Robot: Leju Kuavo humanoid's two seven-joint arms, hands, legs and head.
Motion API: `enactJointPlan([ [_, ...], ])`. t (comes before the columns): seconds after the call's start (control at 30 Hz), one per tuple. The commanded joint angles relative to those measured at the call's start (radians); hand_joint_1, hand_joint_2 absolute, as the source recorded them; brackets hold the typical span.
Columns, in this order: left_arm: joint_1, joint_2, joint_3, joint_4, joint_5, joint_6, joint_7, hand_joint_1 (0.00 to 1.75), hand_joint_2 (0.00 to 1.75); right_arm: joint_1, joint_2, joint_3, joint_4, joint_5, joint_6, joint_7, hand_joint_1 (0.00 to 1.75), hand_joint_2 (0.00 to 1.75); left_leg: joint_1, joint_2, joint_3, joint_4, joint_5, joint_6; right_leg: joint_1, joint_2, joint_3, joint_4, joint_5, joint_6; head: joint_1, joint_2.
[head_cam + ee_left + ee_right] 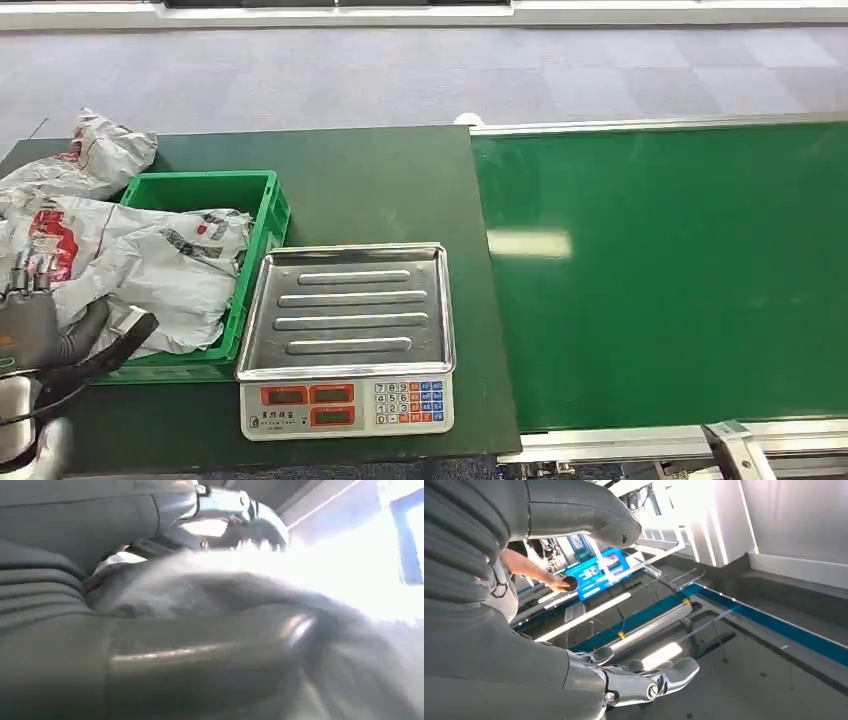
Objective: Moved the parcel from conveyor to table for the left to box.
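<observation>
table [380, 160] on left, conveyor [660, 280] butted against its right edge. crate [262, 215] sits on table's left part; scale [346, 340] just beside crate's right side, at table's near edge, w/ keypad and displays facing the robot. several parcels lie in the crate [165, 270], heaped over its left rim. one more parcel [105, 150] lies on table behind crate's left corner. left hand [30, 330] at near-left corner of table, resting against the heaped parcels. floor beyond table and conveyor. right wrist view: right hand [634, 680] up in the air, well apart from a person's arm [531, 570].
</observation>
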State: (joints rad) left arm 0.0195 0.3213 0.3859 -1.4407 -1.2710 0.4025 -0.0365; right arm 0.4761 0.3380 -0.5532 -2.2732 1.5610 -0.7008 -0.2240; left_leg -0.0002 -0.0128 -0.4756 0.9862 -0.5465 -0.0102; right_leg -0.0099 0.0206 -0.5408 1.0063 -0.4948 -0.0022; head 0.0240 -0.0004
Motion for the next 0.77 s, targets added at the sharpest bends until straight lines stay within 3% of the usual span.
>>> enactJointPlan([
  [0.03, 0.037, -0.158, 0.169, -0.235, 0.311, -0.018, -0.115, 0.0, 0.0, 0.016, -0.018, 0.054, 0.025, 0.004, 0.003, 0.02, 0.0, 1.75, 0.001, 0.002, -0.001, -0.001, 0.001, 0.0, 0.001, 0.0, -0.001, -0.002, 0.002, 0.0, 0.0, 0.0],
  [0.23, 0.138, -0.24, 0.14, -0.466, 0.593, 0.0, -0.255, 0.0, 0.0, 0.034, -0.009, 0.06, 0.023, -0.061, 0.003, -0.009, 0.0, 1.75, 0.0, 0.002, -0.001, -0.001, 0.0, 0.0, 0.0, 0.0, 0.0, -0.002, 0.001, 0.001, 0.0, 0.0],
  [0.37, 0.218, -0.311, 0.054, -0.577, 0.735, -0.009, -0.357, 0.0, 0.0, 0.06, 0.011, 0.079, 0.034, -0.207, 0.003, -0.079, 0.0, 1.75, 0.0, 0.001, 0.0, -0.002, 0.0, 0.001, 0.0, -0.001, 0.0, -0.002, 0.001, 0.001, 0.0, 0.0],
  [0.43, 0.259, -0.356, 0.001, -0.607, 0.749, 0.05, -0.399, 0.0, 0.0, 0.069, 0.011, 0.105, 0.032, -0.284, 0.003, -0.103, 0.0, 1.75, 0.0, 0.002, 0.001, -0.002, 0.0, 0.001, 0.0, -0.001, 0.001, -0.003, 0.001, 0.001, 0.0, 0.0],
  [0.47, 0.286, -0.386, -0.044, -0.617, 0.693, 0.154, -0.449, 0.0, 0.0, 0.082, 0.011, 0.13, 0.038, -0.386, 0.003, -0.143, 0.0, 1.75, 0.0, 0.001, 0.0, -0.003, 0.0, 0.001, 0.0, -0.002, 0.001, -0.004, 0.002, 0.001, 0.0, 0.0],
  [0.57, 0.323, -0.37, -0.149, -0.619, 0.701, 0.228, -0.454, 0.0, 0.0, 0.098, 0.001, 0.184, 0.043, -0.481, 0.005, -0.198, 0.0, 1.75, -0.001, 0.001, 0.001, -0.002, 0.0, 0.001, -0.001, -0.002, 0.001, -0.003, 0.001, 0.001, 0.0, 0.0],
  [0.67, 0.342, -0.393, -0.244, -0.645, 0.888, 0.296, -0.636, 0.0, 0.0, 0.076, -0.024, 0.279, 0.073, -0.645, 0.003, -0.278, 0.0, 1.75, 0.0, 0.0, 0.0, -0.002, 0.001, 0.001, 0.0, -0.003, 0.001, -0.004, 0.002, 0.001, 0.0, 0.0],
  [0.77, 0.332, -0.403, -0.287, -0.69, 0.934, 0.296, -0.662, 0.0, 0.0, 0.036, -0.014, 0.301, 0.105, -0.654, 0.003, -0.284, 0.0, 1.75, 0.0, 0.002, 0.001, -0.001, 0.0, 0.001, 0.0, -0.001, 0.001, -0.003, 0.002, 0.0, 0.0, 0.0],
])
